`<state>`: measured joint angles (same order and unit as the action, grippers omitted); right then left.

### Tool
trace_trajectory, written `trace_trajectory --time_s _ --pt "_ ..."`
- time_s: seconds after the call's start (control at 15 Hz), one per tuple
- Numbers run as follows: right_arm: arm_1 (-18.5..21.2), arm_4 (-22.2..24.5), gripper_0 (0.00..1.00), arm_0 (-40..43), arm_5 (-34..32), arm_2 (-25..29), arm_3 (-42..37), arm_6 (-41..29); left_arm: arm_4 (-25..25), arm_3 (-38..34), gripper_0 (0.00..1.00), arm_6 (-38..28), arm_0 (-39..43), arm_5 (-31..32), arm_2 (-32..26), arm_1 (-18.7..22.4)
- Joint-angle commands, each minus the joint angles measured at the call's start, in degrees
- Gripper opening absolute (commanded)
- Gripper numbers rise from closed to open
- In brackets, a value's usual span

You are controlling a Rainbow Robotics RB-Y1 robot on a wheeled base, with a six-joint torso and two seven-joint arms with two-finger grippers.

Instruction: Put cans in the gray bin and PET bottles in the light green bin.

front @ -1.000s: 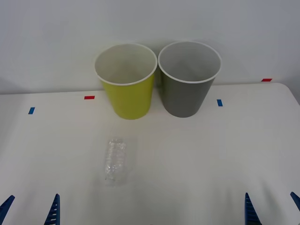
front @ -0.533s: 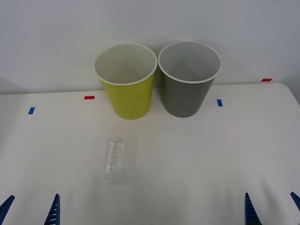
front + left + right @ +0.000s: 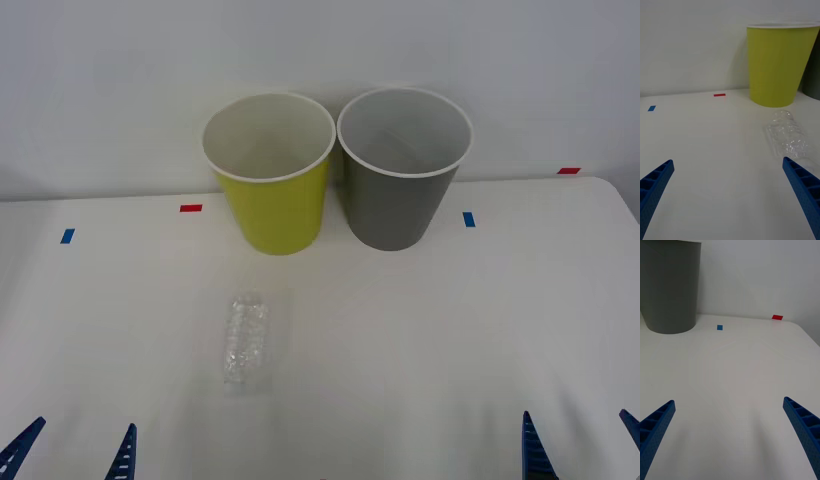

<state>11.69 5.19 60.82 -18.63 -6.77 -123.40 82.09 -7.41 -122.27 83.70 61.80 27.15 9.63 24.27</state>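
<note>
Down at the near edge of the white table [image 3: 420, 340], the left gripper [image 3: 75, 450] hangs with its blue fingers [image 3: 655, 187] spread wide and nothing between them. Just ahead of those jaws and a little toward the robot's right lies the PET bottle [image 3: 247, 342], on its side, clear and dented, apart from both fingers; in the left wrist view the bottle [image 3: 788, 137] sits close above one fingertip without touching it. Farther ahead of the same jaws stands the light green bin [image 3: 270, 175], upright, near the back of the table, with the bottle lying in front of its base. A small red tape mark [image 3: 190, 208] and a blue tape mark [image 3: 67, 236] lie on the table off to the left of that bin.

The right gripper [image 3: 580, 450] also hangs low at the near edge, jaws spread apart and bare. Well ahead of it and toward the robot's left stands the gray bin [image 3: 403, 170], upright, just beside the green one. A blue marker [image 3: 719, 327] and a red marker [image 3: 777, 317] lie beyond these jaws.
</note>
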Motion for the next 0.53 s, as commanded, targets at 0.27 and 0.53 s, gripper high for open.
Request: trace_trajectory --time_s 0.27,0.53 --pt "0.0 0.0 1.00 0.0 0.0 0.0 0.0 0.0 -0.5 -6.2 1.00 -0.1 -3.4 -13.5 0.2 5.2" --pt "0.0 0.0 1.00 0.0 0.0 0.0 0.0 0.0 -1.1 -13.9 1.00 -0.6 -4.5 -27.3 -1.2 8.0"
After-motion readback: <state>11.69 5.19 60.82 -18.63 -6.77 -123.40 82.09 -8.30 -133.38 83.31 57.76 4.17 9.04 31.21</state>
